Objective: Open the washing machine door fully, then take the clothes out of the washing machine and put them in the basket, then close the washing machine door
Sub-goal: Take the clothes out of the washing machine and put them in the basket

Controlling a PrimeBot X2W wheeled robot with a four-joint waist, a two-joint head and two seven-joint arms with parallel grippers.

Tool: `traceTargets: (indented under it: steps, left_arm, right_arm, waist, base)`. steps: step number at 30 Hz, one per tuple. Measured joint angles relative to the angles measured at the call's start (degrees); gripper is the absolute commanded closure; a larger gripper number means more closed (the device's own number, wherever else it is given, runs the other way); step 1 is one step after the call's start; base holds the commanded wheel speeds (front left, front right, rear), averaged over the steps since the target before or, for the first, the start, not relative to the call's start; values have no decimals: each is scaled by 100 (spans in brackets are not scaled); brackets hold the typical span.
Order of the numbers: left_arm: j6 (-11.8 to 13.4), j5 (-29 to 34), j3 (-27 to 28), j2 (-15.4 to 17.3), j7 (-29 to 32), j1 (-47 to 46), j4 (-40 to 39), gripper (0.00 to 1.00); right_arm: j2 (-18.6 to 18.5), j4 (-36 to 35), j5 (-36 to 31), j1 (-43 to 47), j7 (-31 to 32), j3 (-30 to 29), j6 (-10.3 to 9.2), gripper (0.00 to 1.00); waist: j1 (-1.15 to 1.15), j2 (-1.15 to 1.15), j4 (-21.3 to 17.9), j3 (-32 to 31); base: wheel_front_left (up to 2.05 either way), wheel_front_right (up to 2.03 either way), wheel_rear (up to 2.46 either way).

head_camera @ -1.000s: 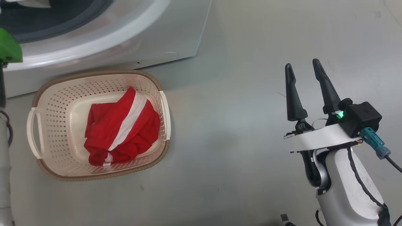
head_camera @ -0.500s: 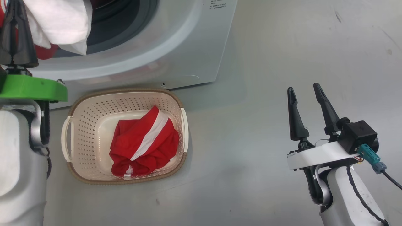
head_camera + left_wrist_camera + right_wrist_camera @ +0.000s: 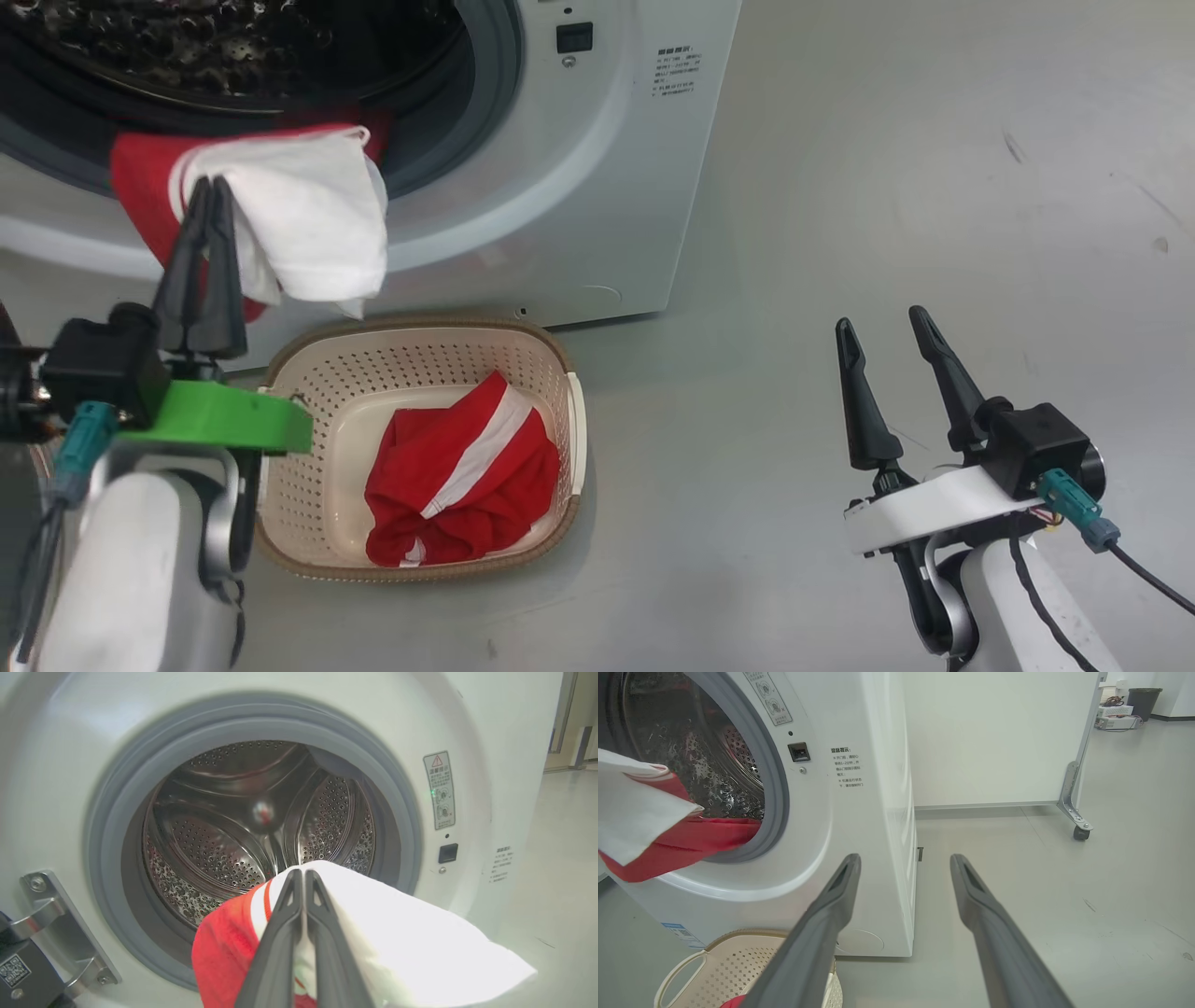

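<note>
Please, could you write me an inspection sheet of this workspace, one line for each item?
surface: grey floor, a few small marks.
job's things: washing machine stands open; red and white clothes hang out of its opening; a red garment with a white stripe lies in the basket.
clutter: nothing seen.
tools: left tool shut on the clothes; right tool open, holding nothing.
cables: teal plug with a dark cable at each wrist.
surroundings: white partition on a wheel; dark bin far behind.

It looks like a lab or test hall: the washing machine [image 3: 873,812] stands on bare grey floor [image 3: 1064,882], a white wheeled partition [image 3: 994,737] at twelve o'clock, boxed equipment [image 3: 1113,710] and a bin [image 3: 1143,701] at one o'clock.
</note>
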Motion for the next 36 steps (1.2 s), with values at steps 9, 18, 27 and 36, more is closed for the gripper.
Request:
traceTargets:
  steps: [9,18,27,36]
  left_arm:
    - [-53,-267,-344,-207,467,817,1,100]
    - [-109,-622,-339,-319,742,1082,430,100]
    - [-255,-915,-155,-291,956,996,1225,100]
    - [-258,-936,129,-103,917,409,1901,100]
  right_arm:
    - [3,-34,-37,147,0,109,2,0]
    - [9,-166,-49,147,0,211,54,0]
    - [12,-382,-49,-42,0,292,103,0]
    - [16,-435,-45,-236,0,430,154,0]
  waist:
    - [0,0,-6,-183]
    - [0,0,-131,13]
    - [0,0,-339,401]
    - [0,0,-617,804]
  base:
    - [0,0,0]
    - [0,0,0]
    - [0,0,0]
    - [0,0,0]
